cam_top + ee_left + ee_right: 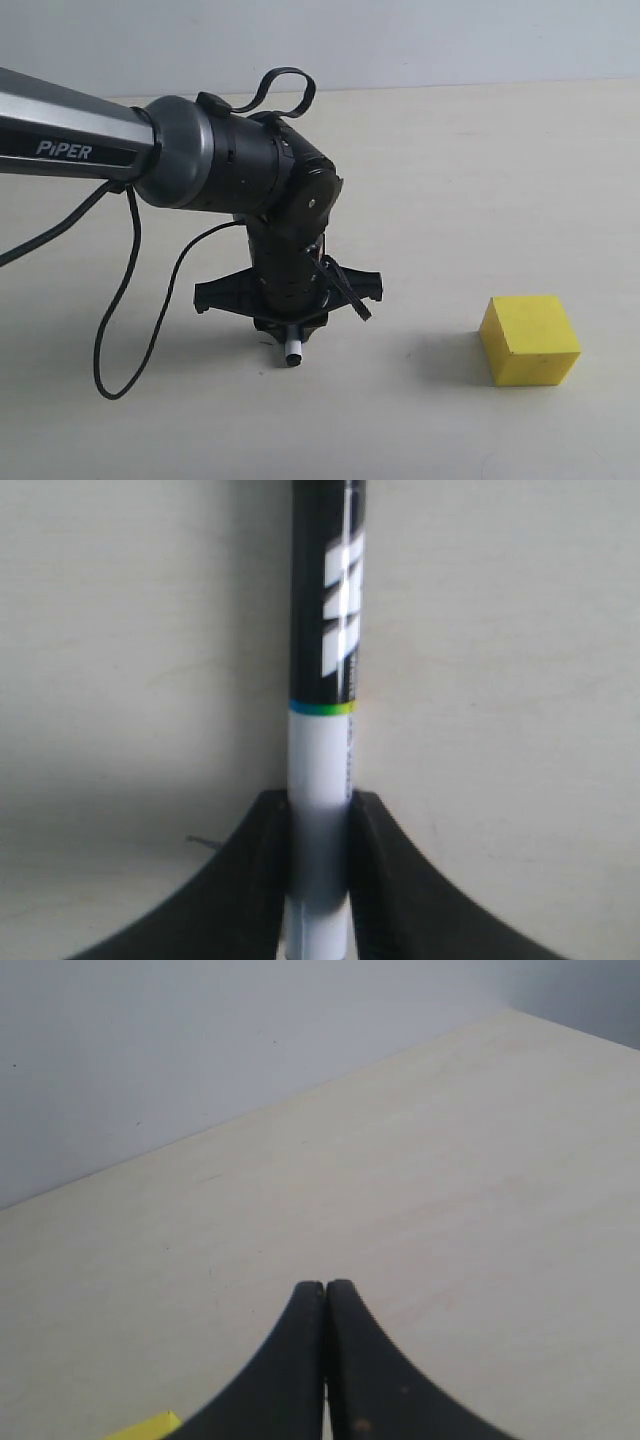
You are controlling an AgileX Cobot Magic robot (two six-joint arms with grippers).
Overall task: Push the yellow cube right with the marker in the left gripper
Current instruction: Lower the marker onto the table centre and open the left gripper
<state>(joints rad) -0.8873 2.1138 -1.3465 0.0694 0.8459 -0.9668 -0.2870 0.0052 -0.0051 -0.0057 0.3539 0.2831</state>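
The yellow cube [529,339] rests on the pale table at the right; one corner of the yellow cube [145,1427] also shows at the edge of the right wrist view. My left gripper [290,328] hangs low over the table well to the cube's left, shut on the marker [325,670]. The jaws clamp the marker's white barrel, and its black cap half with white lettering sticks out beyond them. Only the marker's white end with a black tip [293,352] peeks out below the gripper in the exterior view. My right gripper [326,1288] is shut and holds nothing.
The left arm's black cable [120,300] loops down onto the pale table [420,180] at the left. A grey wall runs along the table's far edge [250,1110].
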